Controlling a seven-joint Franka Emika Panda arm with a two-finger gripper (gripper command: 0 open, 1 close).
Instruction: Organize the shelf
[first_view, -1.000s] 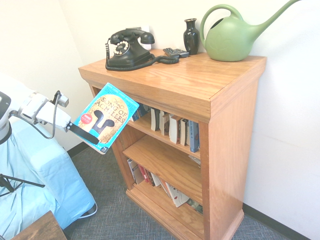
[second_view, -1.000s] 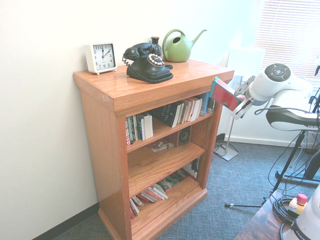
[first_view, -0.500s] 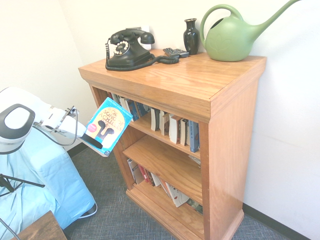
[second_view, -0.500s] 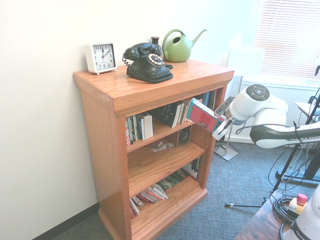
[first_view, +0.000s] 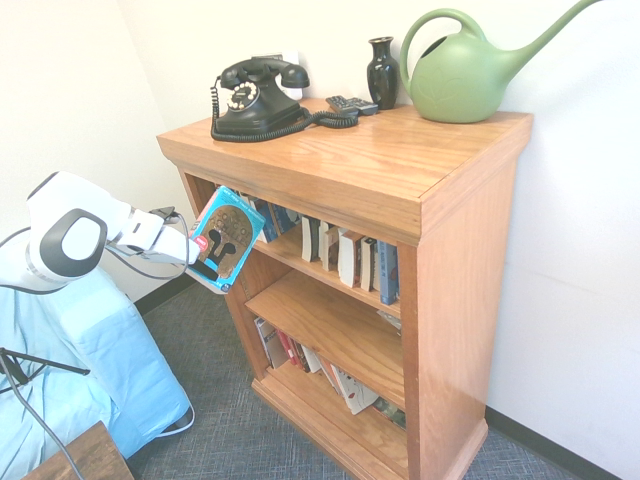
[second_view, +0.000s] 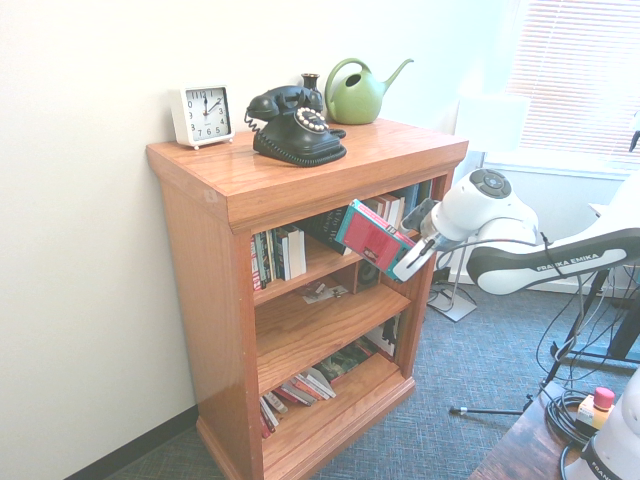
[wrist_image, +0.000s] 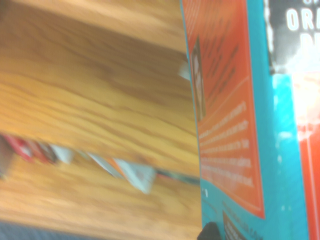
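First exterior view: the shelf (first_view: 400, 200), a bookcase of orange-brown wood with a thick overhanging top board, stands on grey carpet against a white wall. Directly in front of its top tier, at the end nearest the arm, the gripper (first_view: 203, 262) is clamped on a teal paperback (first_view: 226, 238), one dark finger lying across the cover; the book is tilted and sits just below the lip of the top board. In the second exterior view the same book (second_view: 372, 236) shows its red back cover, held at a slant before the row of upright books (second_view: 285, 252) on the top tier, with the gripper (second_view: 412, 262) at its lower corner. The middle tier is mostly bare board (a few small pieces of paper (second_view: 322, 293) lie on it), and the bottom tier holds more books (first_view: 310, 360), leaning or lying flat. On the top board stand a black rotary telephone (first_view: 256, 98), a dark vase (first_view: 382, 72) and a green watering can (first_view: 470, 70); a white square clock (second_view: 202, 114) sits at the far end by the wall. The wrist view, blurred, shows the book's orange-and-teal back (wrist_image: 235, 125) close against wooden shelf boards (wrist_image: 95, 100).
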